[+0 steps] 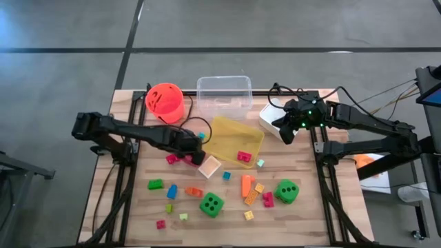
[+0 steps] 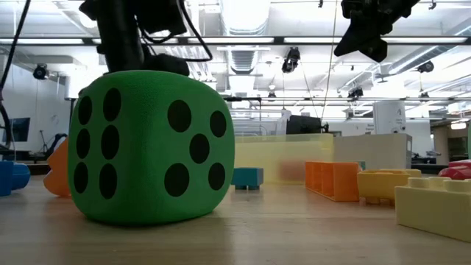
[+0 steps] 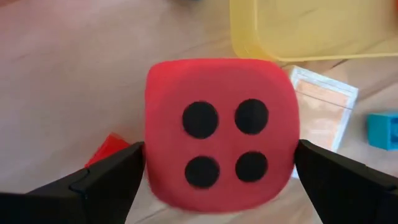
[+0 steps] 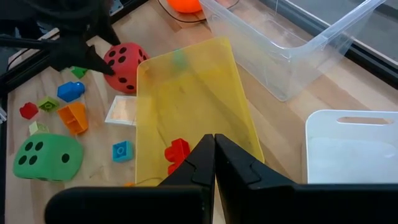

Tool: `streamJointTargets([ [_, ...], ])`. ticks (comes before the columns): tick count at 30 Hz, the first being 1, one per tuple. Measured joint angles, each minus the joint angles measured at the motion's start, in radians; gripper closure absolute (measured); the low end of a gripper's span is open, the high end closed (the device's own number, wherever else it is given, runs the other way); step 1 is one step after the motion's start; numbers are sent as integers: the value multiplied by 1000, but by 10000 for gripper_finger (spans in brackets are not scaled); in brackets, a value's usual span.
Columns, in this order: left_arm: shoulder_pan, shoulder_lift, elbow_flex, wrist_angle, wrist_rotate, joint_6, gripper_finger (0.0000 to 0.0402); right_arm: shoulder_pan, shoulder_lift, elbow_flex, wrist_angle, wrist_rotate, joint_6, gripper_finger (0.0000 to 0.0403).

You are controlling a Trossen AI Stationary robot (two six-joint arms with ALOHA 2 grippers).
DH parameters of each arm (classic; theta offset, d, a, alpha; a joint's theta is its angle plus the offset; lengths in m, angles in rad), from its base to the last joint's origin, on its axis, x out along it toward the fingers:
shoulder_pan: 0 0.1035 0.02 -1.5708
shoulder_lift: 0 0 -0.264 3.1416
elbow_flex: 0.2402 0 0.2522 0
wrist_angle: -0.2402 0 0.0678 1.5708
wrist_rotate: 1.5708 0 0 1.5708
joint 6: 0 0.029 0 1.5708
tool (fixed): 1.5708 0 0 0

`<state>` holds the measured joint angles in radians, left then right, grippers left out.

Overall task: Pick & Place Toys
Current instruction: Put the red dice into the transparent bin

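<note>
Two jaws of the left gripper stand wide, one either side of the red die, not yet pinching. From the wrist view the fingers sit at or just beside the die's flanks; contact unclear. The die sits on the table just beside the yellow tray's corner, next to a small clear lid.

My read on the step: close square on the flat faces, centred, not on the rounded edges. The die looks like soft foam, so it should squash a bit; close firmly, then lift straight to clear the tray wall. Watch the small red block near the left finger, which could get caught in the pinch.

Right gripper is shut with nothing in it, waiting in the air beside the yellow tray near the white tray.

Materials: the dice are matte and fuzzy with rounded corners and black dots; a green die is the same. The blocks are hard glossy plastic with studs. The yellow tray is translucent and thin-walled and holds a red block. The clear bin is rigid; the orange bucket stands beside it.
</note>
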<state>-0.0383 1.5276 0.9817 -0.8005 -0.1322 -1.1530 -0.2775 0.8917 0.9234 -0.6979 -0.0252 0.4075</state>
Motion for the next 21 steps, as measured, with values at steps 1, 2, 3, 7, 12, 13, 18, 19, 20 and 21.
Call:
streamJointTargets([
  [1, 0, 13, 4, -2, -5, 1, 2, 0, 0, 0, 0, 0, 0, 394],
  [2, 0, 26, 9, -4, -7, 2, 2, 0, 0, 0, 0, 0, 0, 394],
  [3, 0, 40, 14, -5, -7, 3, 2, 0, 0, 0, 0, 0, 0, 394],
  [7, 0, 86, 34, -13, -11, 19, 1, 0, 0, 0, 0, 0, 0, 394],
  [12, 0, 116, 32, -4, -14, -13, 1, 0, 0, 0, 0, 0, 0, 394],
  [13, 0, 116, 31, -2, -14, -17, 1, 0, 0, 0, -1, 0, 0, 394],
  [18, 0, 110, 30, 1, -30, -9, 1, 0, 0, 0, 0, 0, 0, 394],
  [19, 0, 110, 30, 1, -29, -7, 1, 0, 0, 0, 0, 0, 0, 394],
  [20, 0, 110, 29, 1, -30, -7, 1, 0, 0, 0, 0, 0, 0, 394],
  [21, 0, 110, 29, 1, -31, -7, 1, 0, 0, 0, 0, 0, 0, 394],
])
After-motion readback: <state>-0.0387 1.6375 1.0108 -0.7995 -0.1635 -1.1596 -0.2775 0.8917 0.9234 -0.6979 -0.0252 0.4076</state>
